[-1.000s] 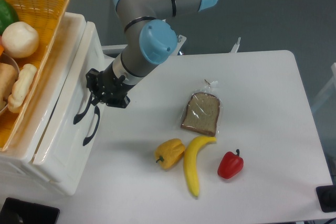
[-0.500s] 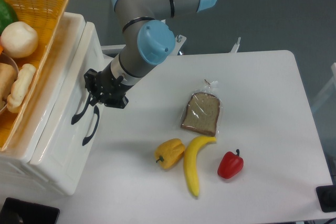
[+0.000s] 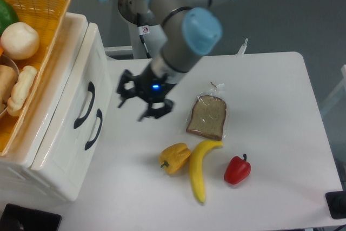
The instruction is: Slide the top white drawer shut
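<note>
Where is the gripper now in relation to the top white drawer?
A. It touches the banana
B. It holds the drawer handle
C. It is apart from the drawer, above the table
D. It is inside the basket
C: the gripper is off the top white drawer, with bare table showing between them.

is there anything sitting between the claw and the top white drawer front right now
Nothing visible does. The claw hangs over bare table, apart from the top white drawer. The yellow pepper, banana and bagged bread all lie on its far side.
</note>
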Controlling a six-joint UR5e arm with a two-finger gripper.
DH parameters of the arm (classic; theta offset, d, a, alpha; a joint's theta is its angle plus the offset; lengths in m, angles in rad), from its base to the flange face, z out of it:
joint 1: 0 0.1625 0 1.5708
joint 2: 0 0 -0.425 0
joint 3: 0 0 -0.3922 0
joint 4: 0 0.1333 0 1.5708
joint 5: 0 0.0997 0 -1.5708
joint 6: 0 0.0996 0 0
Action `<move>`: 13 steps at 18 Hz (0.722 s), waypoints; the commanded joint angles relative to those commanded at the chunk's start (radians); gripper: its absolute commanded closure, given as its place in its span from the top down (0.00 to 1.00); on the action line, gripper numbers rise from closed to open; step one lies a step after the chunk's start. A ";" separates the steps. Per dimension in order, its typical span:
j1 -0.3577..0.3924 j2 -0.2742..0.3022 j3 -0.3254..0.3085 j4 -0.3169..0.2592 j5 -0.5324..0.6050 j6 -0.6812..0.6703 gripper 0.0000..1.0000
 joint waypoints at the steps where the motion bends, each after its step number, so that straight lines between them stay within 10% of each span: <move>1: 0.015 -0.014 0.002 0.042 0.064 0.020 1.00; 13: 0.158 -0.163 0.138 0.064 0.385 0.675 1.00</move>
